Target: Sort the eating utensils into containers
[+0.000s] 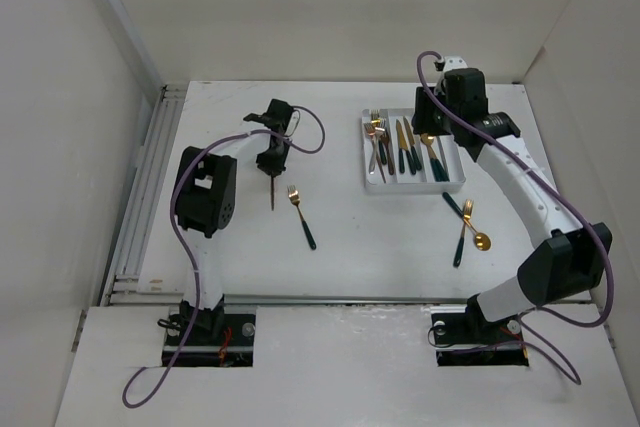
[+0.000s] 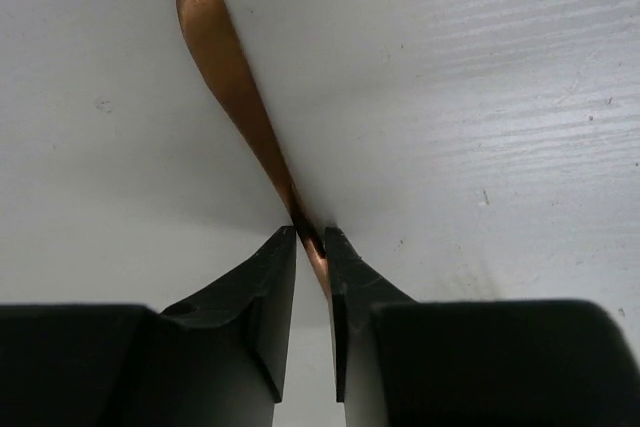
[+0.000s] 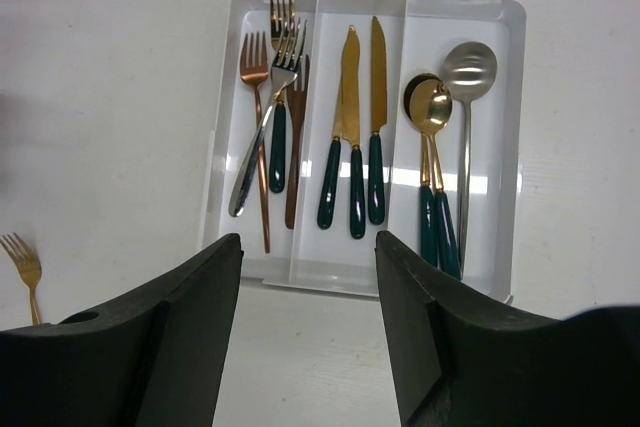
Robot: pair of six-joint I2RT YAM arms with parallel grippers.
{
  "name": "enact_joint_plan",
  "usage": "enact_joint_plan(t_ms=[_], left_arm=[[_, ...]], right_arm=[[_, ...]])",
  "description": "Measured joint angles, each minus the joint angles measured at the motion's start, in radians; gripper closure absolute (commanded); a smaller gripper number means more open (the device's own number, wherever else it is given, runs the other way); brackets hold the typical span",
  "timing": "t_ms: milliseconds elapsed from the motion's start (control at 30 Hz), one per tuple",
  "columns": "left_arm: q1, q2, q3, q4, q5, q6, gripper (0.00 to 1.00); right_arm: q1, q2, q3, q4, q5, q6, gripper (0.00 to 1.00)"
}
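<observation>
The white tray (image 1: 453,185) stands at the back right, and its three compartments show in the right wrist view (image 3: 222,127): forks (image 3: 262,97) on the left, knives (image 3: 350,117) in the middle, spoons (image 3: 432,112) and a silver spoon (image 3: 468,72) on the right. My right gripper (image 1: 432,122) hangs high over the tray, open and empty (image 3: 308,242). My left gripper (image 1: 272,155) is shut (image 2: 310,239) on an all-copper, blade-like utensil (image 2: 215,47), which lies flat on the table (image 1: 272,192). A gold fork with a green handle (image 1: 301,217) lies just right of it.
Two loose utensils lie right of centre below the tray: a gold fork (image 1: 463,232) and a gold spoon (image 1: 481,240). White walls enclose the table. A slotted rail (image 1: 150,187) runs along the left edge.
</observation>
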Motion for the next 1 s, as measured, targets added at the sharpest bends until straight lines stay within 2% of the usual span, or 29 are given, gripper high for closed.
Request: enact_joint_plan(t_ms=[67, 167, 200, 233, 600, 700, 767, 1000], left_arm=[[0.004, 0.0, 0.001, -0.004, 0.023, 0.0, 0.93], [0.01, 0.0, 0.002, -0.018, 0.046, 0.008, 0.95], [0.011, 0.0, 0.002, -0.02, 0.05, 0.011, 0.92], [0.013, 0.0, 0.002, -0.022, 0.054, 0.012, 0.85], [0.034, -0.036, -0.05, -0.069, 0.06, 0.015, 0.83], [0.034, -0.047, -0.069, -0.068, 0.056, 0.017, 0.89], [0.034, -0.048, -0.074, -0.069, 0.059, 0.018, 1.0], [0.058, -0.049, -0.071, -0.067, 0.119, 0.032, 1.0]], right_arm=[[0.0, -0.011, -0.002, 0.0, 0.0, 0.0, 0.38], [0.0, -0.016, -0.002, 0.0, -0.001, 0.0, 0.38], [0.0, -0.016, -0.002, 0.0, -0.001, 0.0, 0.38], [0.0, -0.016, -0.002, 0.0, -0.001, 0.0, 0.37], [0.0, -0.016, -0.002, 0.0, -0.012, 0.0, 0.37], [0.0, -0.016, -0.002, 0.0, -0.013, 0.0, 0.37], [0.0, -0.016, -0.002, 0.0, -0.016, 0.0, 0.37], [0.001, -0.017, -0.004, 0.0, -0.019, 0.0, 0.39]])
